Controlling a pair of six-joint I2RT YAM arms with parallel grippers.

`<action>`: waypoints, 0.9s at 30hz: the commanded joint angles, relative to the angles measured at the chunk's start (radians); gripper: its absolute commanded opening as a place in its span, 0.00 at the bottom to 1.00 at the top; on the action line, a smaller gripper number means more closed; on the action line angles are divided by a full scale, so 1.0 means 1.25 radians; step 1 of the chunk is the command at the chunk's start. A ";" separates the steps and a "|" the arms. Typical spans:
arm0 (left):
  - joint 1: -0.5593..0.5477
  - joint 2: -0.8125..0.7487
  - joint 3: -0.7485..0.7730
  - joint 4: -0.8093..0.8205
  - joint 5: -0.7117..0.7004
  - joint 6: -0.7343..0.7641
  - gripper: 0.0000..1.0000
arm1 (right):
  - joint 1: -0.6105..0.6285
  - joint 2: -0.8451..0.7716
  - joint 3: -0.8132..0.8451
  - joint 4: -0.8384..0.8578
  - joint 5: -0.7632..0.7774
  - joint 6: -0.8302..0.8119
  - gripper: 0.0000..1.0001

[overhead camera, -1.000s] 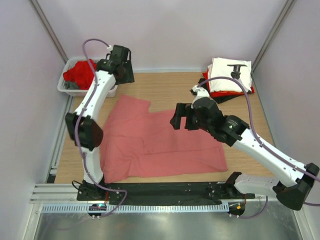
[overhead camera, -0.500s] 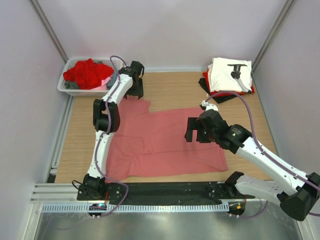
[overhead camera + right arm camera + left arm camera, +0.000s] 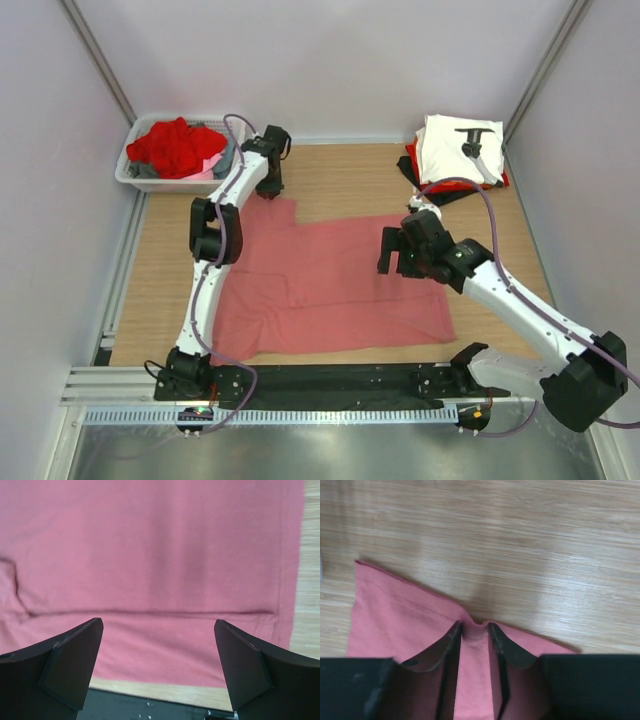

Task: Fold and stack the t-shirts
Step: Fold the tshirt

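Item one, on your wooden counter (image 3: 350,175): the salmon-pink t-shirt (image 3: 330,285), spread flat in the middle, one sleeve reaching toward the far left, its hem lying along the right side. Item two: your left gripper (image 3: 472,627), set down at the far edge of that sleeve, its fingers drawn narrow with a small ridge of the pink hem pinched up between them. Item three: your right gripper (image 3: 157,622), fingers spread wide over the right half of the same shirt, near its right edge, with nothing held; the tips do not touch the cloth. Item four, far right corner: a folded stack, the white t-shirt (image 3: 455,150) with black print on top, a red t-shirt (image 3: 495,183) showing under it, a black t-shirt (image 3: 440,195) at the bottom. Item five, far left corner: a white basket (image 3: 125,172) holding a crumpled red tee (image 3: 170,145) with grey cloth (image 3: 140,172) beside it.
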 commanded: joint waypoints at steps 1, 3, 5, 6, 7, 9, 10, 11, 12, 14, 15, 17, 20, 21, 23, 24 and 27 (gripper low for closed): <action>0.004 0.034 -0.013 0.010 -0.004 0.001 0.21 | -0.093 0.044 0.029 0.075 -0.035 -0.030 1.00; 0.004 0.026 -0.015 0.006 -0.001 0.002 0.10 | -0.181 0.094 0.047 0.108 -0.080 -0.039 0.99; 0.003 0.004 -0.040 0.008 -0.001 0.002 0.05 | -0.256 0.162 0.079 0.143 -0.119 -0.043 0.98; 0.004 -0.005 -0.053 0.016 -0.001 0.003 0.03 | -0.275 0.189 0.093 0.152 -0.129 -0.046 0.97; 0.003 -0.016 -0.064 0.021 -0.001 0.003 0.00 | -0.291 0.218 0.110 0.156 -0.133 -0.048 0.96; 0.003 -0.042 -0.091 0.021 0.000 0.000 0.00 | -0.330 0.304 0.163 0.172 -0.160 -0.052 0.93; 0.003 -0.051 -0.096 0.015 0.001 -0.003 0.00 | -0.341 0.359 0.198 0.172 -0.161 -0.053 0.92; 0.003 -0.068 -0.099 0.009 0.005 -0.010 0.00 | -0.351 0.386 0.215 0.180 -0.164 -0.057 0.90; 0.004 -0.079 -0.102 0.001 0.006 -0.014 0.00 | -0.368 0.413 0.236 0.178 -0.159 -0.057 0.89; 0.003 -0.116 -0.122 -0.009 0.016 -0.025 0.00 | -0.382 0.484 0.290 0.184 -0.160 -0.064 0.85; 0.004 -0.127 -0.128 -0.012 0.027 -0.029 0.00 | -0.390 0.506 0.310 0.182 -0.149 -0.069 0.83; 0.002 -0.153 -0.144 -0.018 0.034 -0.044 0.00 | -0.394 0.575 0.369 0.167 -0.115 -0.080 0.82; -0.012 -0.183 -0.161 -0.045 0.056 -0.051 0.00 | -0.398 0.653 0.428 0.169 -0.082 -0.093 0.80; -0.016 -0.193 -0.162 -0.048 0.055 -0.040 0.00 | -0.400 0.673 0.443 0.167 -0.074 -0.093 0.79; -0.025 -0.203 -0.165 -0.062 0.050 -0.037 0.00 | -0.401 0.722 0.482 0.169 -0.061 -0.095 0.78; -0.027 -0.207 -0.175 -0.062 0.050 -0.029 0.00 | -0.402 0.736 0.492 0.171 -0.055 -0.097 0.78; -0.031 -0.228 -0.187 -0.060 0.054 -0.026 0.00 | -0.404 0.787 0.544 0.153 -0.023 -0.110 0.75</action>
